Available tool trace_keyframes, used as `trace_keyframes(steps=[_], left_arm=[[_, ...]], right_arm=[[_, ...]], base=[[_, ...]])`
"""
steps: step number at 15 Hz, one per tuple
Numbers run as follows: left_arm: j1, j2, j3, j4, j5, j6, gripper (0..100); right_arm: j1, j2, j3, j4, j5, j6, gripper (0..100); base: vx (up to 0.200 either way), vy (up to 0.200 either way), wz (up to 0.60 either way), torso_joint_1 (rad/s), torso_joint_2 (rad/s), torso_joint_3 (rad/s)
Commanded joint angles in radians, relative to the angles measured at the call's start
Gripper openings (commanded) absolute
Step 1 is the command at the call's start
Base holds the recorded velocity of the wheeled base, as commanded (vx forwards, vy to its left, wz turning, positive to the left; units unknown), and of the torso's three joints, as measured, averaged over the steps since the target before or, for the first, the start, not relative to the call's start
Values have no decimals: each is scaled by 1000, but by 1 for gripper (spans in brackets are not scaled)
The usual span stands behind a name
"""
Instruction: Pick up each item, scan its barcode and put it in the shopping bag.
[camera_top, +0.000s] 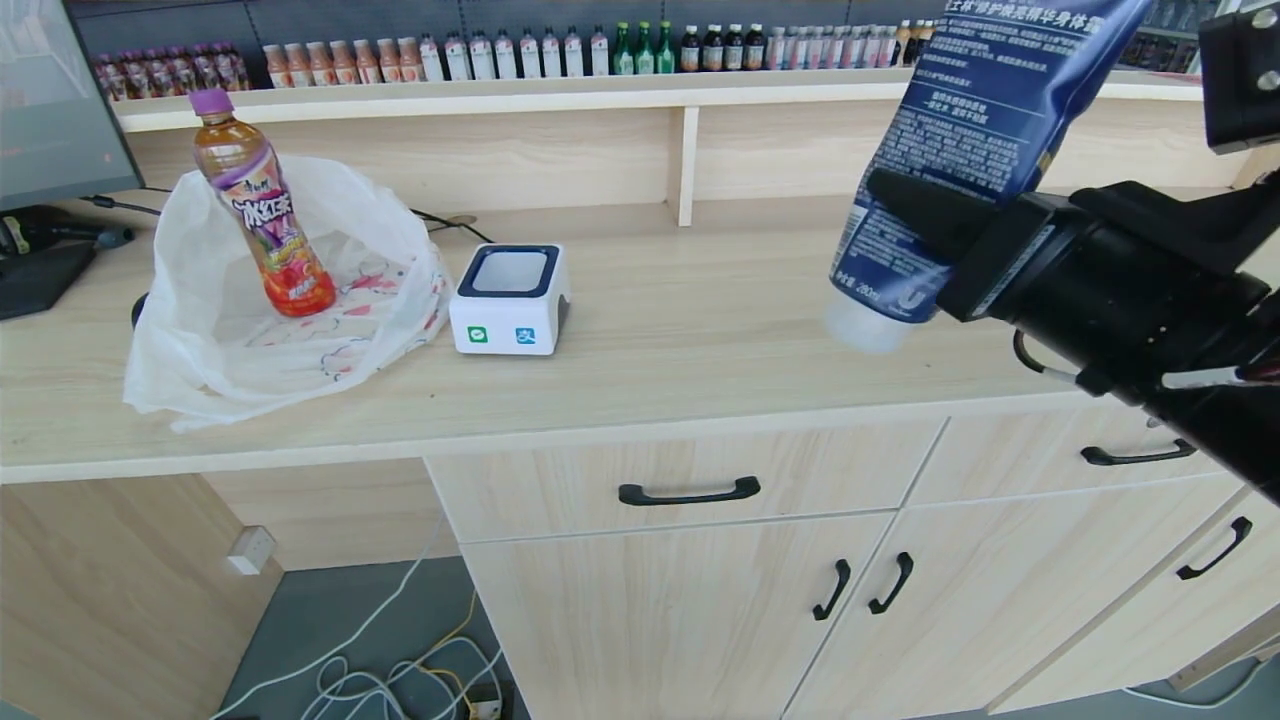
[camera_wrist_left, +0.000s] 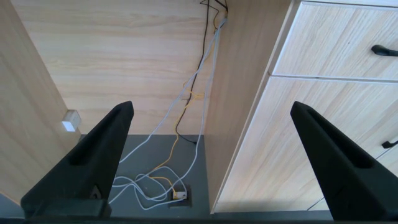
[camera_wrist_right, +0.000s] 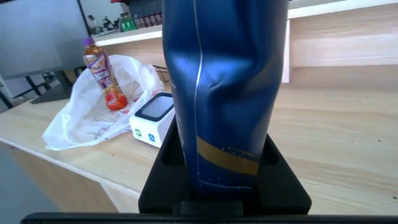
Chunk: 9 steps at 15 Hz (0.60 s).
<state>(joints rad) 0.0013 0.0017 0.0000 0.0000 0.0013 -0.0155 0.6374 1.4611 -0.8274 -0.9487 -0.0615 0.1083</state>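
The right gripper (camera_top: 935, 245) is closest, and it is closed tight around a big blue tube (camera_top: 960, 130). The tube is up in the air, well to the right of the scanner (camera_top: 510, 300) and higher than it. It leans, and its pale cap (camera_top: 865, 325) points down, on the end nearer the scanner. From the right wrist, the tube (camera_wrist_right: 224, 74) sits snug in the gripper (camera_wrist_right: 224, 168), with one black finger on each side. The scanner is a small white box with a dark blue frame on top. It sits on the wooden counter (camera_top: 700, 340). Just beside the scanner, on its left, lies the white shopping bag (camera_top: 200, 340) with its mouth open. A tea bottle (camera_top: 262, 210) with a purple cap stands up inside the bag. Far behind the scanner, a long row of drink bottles (camera_top: 600, 50) stands on a shelf. The left gripper (camera_wrist_left: 211, 106) hangs down low, below the scanner's counter and in front of the cabinet doors (camera_wrist_left: 323, 124). Its two black fingers are spread wide with nothing between them. White and yellow cables (camera_wrist_left: 161, 180) lie on the floor past it.
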Motion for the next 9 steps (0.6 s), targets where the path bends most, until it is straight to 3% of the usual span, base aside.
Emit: trace_keyframes(steps=[1, 4, 9], left_arm=[[0, 0, 0, 0, 0, -1, 100], [0, 0, 0, 0, 0, 0, 100], [0, 0, 0, 0, 0, 0, 100]], right_arm=[[-51, -15, 16, -2, 89, 68, 0], [-84, -8, 48, -70, 206, 220, 0], [-82, 74, 93, -275, 408, 318, 0]], base=[[0, 0, 0, 0, 0, 0], [0, 0, 0, 0, 0, 0], [0, 0, 0, 0, 0, 0]])
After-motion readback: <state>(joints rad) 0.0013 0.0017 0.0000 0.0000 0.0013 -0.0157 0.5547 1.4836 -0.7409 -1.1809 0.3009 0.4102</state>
